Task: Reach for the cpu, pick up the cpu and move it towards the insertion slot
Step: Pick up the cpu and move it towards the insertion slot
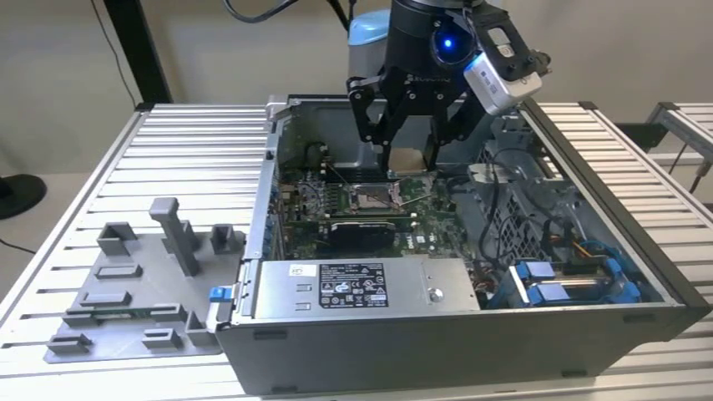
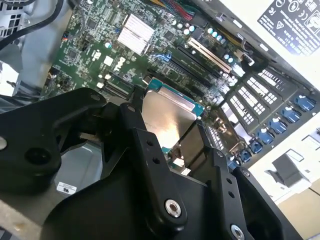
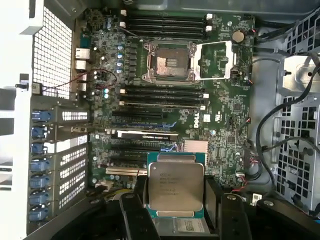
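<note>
Gripper (image 3: 175, 220) pinching cpu (image 3: 176, 187) by edges, above insertion slot (image 3: 168, 62); you keep chip level, square to slot frame.

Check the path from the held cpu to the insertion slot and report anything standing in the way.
Nothing visible does. The gripper holds the cpu above the green board, and the insertion slot lies open with its frame lifted aside; between them are low memory and card slots flat on the board.
</note>
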You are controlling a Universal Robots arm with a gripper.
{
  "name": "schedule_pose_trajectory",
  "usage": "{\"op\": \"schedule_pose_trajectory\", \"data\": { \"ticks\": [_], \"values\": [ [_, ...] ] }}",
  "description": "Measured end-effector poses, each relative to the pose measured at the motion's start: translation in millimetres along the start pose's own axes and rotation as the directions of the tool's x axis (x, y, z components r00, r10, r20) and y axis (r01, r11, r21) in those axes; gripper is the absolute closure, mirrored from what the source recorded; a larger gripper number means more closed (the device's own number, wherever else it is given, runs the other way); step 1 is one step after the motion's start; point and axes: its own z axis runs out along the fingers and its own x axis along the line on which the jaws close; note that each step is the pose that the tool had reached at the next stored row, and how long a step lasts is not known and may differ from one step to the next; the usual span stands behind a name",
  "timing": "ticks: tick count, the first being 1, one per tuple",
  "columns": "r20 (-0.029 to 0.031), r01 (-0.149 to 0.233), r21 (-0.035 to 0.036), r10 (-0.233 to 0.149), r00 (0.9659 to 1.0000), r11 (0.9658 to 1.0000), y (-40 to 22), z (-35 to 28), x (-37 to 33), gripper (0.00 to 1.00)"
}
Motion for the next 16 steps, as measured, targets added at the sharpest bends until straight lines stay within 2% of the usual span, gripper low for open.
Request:
{"op": "schedule_pose_trajectory", "data": {
  "ticks": [8,12,16],
  "values": [
    [0.0000,0.000,0.0000,0.000,1.0000,1.0000,1.8,0.1,-0.2,1.00],
    [0.0000,0.000,0.0000,0.000,1.0000,1.0000,6.2,0.2,-0.3,1.00],
    [0.0000,0.000,0.0001,0.000,1.0000,1.0000,13.2,0.5,-0.4,1.00]
  ]
}}
